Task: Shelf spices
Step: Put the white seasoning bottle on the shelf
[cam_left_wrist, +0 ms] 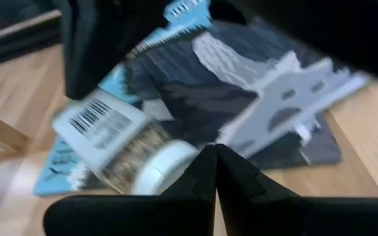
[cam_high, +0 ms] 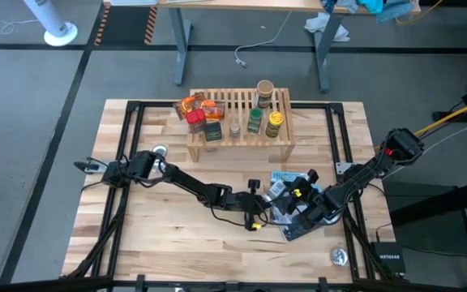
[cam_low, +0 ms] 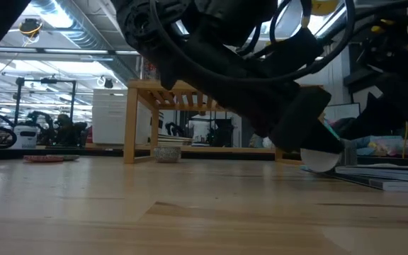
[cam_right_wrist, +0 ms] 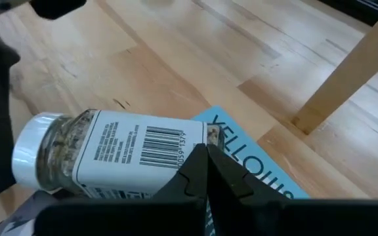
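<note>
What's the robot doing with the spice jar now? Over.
Both grippers shut, left gripper and right gripper low beside the white-capped spice jar. Jar lying on its side on the blue book, not gripped. Shelf behind, nothing blocking.

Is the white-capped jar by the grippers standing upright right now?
No. The white-capped jar lies on its side, partly on the blue book, barcode label facing up.

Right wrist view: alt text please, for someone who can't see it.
A white-capped spice jar with a barcode label lies on its side, partly over a blue book on the wooden tabletop. The right hand, fingers shut together, sits right at the jar's base end. A light-wood shelf leg stands beyond.
</note>
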